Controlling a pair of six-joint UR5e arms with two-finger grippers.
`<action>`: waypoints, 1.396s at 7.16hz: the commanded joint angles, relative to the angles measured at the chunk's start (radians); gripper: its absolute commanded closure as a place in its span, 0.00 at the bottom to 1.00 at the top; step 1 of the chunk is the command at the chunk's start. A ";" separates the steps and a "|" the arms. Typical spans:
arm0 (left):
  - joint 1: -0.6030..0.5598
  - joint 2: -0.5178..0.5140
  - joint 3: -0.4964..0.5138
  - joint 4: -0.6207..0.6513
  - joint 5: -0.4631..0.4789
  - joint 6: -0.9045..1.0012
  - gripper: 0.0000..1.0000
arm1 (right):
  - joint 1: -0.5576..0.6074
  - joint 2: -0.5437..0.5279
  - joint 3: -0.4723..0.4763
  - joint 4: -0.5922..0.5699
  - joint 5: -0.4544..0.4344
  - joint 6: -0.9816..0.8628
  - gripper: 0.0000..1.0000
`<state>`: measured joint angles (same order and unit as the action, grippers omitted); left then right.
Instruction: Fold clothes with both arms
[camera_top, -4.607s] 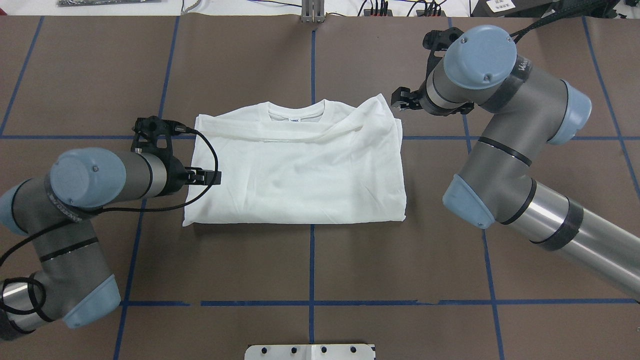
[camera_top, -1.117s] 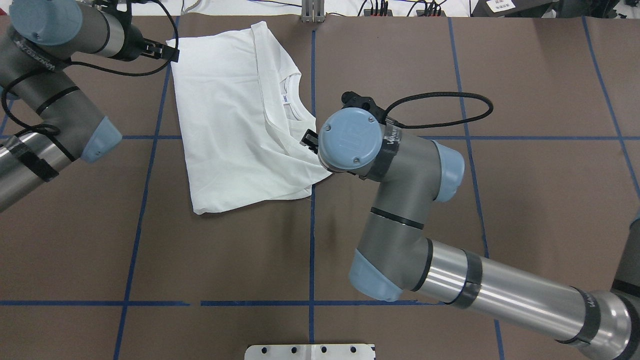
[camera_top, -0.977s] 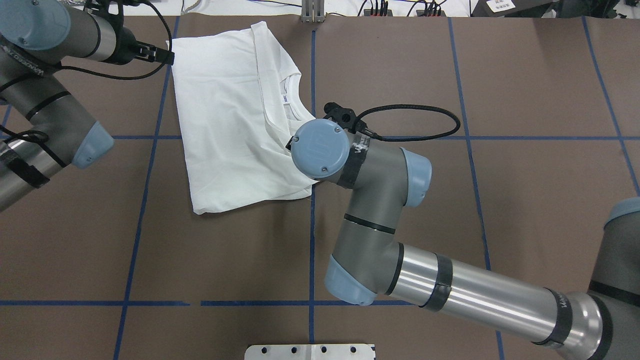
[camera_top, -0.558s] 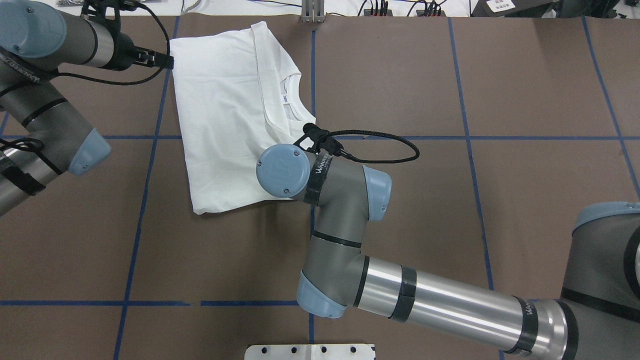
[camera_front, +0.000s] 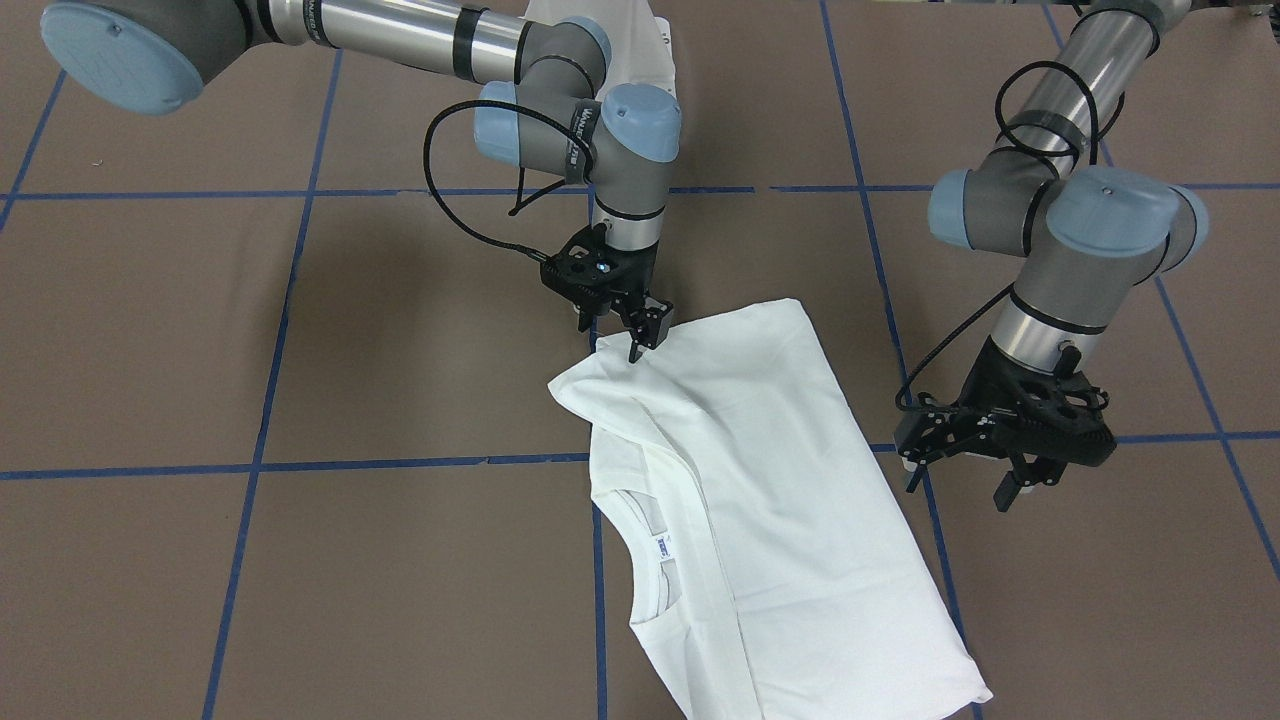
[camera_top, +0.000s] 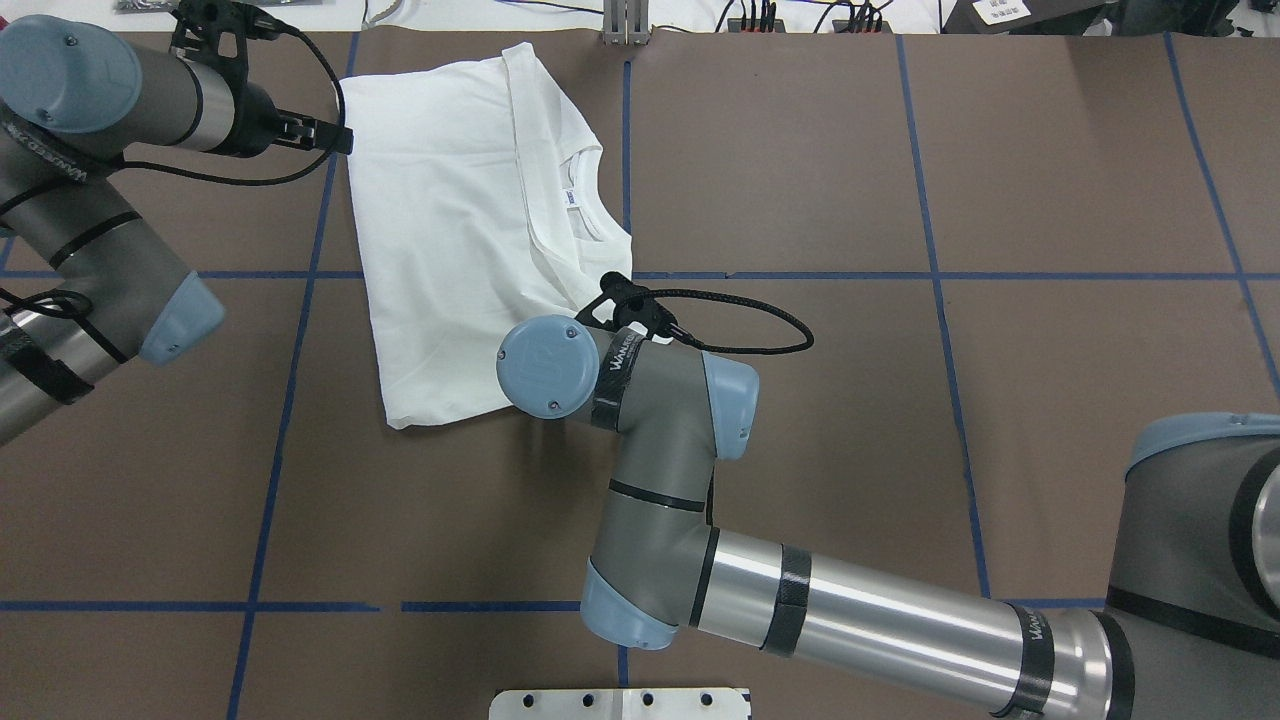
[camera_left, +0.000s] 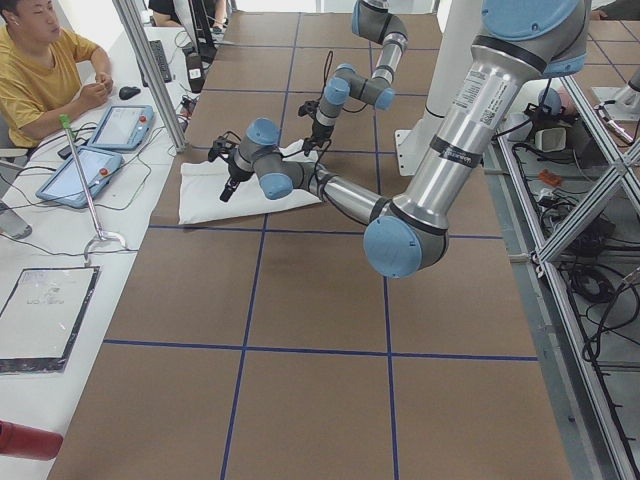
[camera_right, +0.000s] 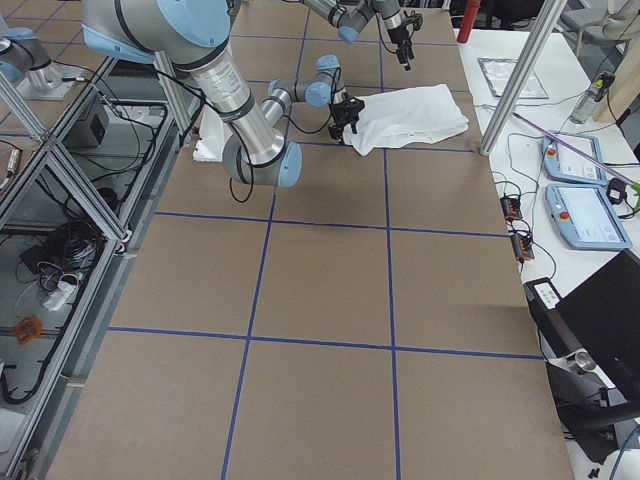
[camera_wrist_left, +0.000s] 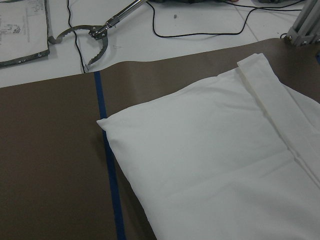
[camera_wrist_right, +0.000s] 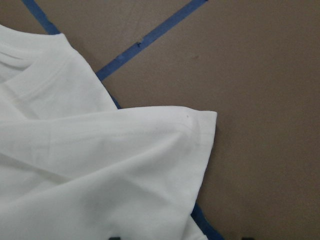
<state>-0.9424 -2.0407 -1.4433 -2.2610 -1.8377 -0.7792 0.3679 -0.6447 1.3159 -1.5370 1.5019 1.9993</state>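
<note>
Right gripper (camera_front: 615, 343): jaws spread over the near corner of the white T-shirt (camera_front: 790, 470), cloth lying between the prongs, unpinched; it has come down to this corner. Left gripper (camera_front: 960, 485): jaws spread, just beside the shirt's far left corner, off the cloth. T-shirt: folded, flat on the brown table (camera_front: 250, 330), left of the centre line, turned a quarter since 4.6 s ago, collar now facing centre. Collar label (camera_front: 661, 546): small, blue print, illegible. Wrist strap (camera_top: 620, 352): white lettering, not fully readable.
</note>
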 joint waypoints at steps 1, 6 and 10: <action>0.001 0.001 0.001 0.000 0.000 0.001 0.00 | -0.009 0.010 -0.010 0.000 0.000 0.018 0.29; 0.001 0.002 0.001 0.000 0.000 0.001 0.00 | 0.008 0.051 -0.047 -0.003 -0.011 0.027 1.00; 0.173 0.094 -0.133 -0.014 0.059 -0.240 0.00 | 0.048 0.022 -0.009 -0.009 -0.009 0.001 1.00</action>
<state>-0.8504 -1.9995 -1.4955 -2.2715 -1.8190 -0.9013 0.4123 -0.6173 1.2993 -1.5455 1.4947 2.0021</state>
